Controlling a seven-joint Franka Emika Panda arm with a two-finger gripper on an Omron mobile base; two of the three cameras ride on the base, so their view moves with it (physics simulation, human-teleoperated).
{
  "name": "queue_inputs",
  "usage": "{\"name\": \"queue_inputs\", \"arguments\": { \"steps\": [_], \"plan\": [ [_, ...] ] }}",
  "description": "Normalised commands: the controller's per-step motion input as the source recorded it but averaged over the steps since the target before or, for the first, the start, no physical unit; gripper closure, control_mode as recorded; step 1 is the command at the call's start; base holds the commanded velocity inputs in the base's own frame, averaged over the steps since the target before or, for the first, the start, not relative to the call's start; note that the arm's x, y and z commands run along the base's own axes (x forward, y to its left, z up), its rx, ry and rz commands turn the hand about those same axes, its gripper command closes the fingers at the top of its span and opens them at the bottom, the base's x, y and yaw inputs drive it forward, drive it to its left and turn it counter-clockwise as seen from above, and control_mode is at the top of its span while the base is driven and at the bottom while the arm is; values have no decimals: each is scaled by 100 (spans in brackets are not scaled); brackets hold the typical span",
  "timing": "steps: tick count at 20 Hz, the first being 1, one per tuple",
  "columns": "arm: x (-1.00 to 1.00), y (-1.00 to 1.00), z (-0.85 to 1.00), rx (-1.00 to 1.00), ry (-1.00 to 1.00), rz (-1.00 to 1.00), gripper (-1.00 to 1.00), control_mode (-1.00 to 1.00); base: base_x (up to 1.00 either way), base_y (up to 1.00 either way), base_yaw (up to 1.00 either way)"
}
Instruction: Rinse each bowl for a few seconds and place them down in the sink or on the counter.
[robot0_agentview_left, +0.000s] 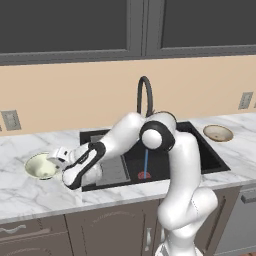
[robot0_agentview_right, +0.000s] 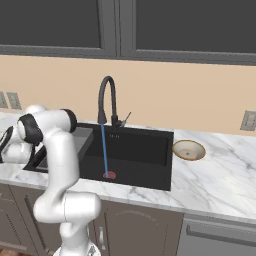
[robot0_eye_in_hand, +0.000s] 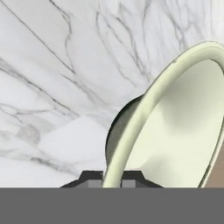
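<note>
The pale cream-green bowl (robot0_agentview_left: 41, 166) stands on the counter (robot0_agentview_left: 30, 196) left of the sink (robot0_agentview_left: 207, 155). My gripper (robot0_agentview_left: 56, 160) reaches down to its right rim. In the hand view the gripper (robot0_eye_in_hand: 112, 182) is shut on the rim of that bowl (robot0_eye_in_hand: 183, 131), one fingertip on either side of the thin wall, with white marble counter (robot0_eye_in_hand: 65, 65) beneath. The shallow beige bowl (robot0_agentview_left: 218, 133) with a brownish rim sits on the counter right of the sink (robot0_agentview_right: 142, 146), seen also as the beige bowl (robot0_agentview_right: 188, 149) in the right base view.
Water runs in a thin blue stream (robot0_agentview_right: 104, 150) from the black arched faucet (robot0_agentview_right: 106, 97) onto the red drain (robot0_agentview_right: 109, 175). A grey ribbed rack (robot0_agentview_left: 112, 170) lies in the basin's left part. Wall outlets and dark upper cabinets stand behind.
</note>
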Motion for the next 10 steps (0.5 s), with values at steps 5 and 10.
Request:
{"name": "queue_inputs", "arguments": {
  "steps": [5,10],
  "plan": [
    [0,0,29,0,-1,-4,100,-100,0,0,0],
    [-1,0,49,-2,0,-7,100,-100,0,0,0]
  ]
}}
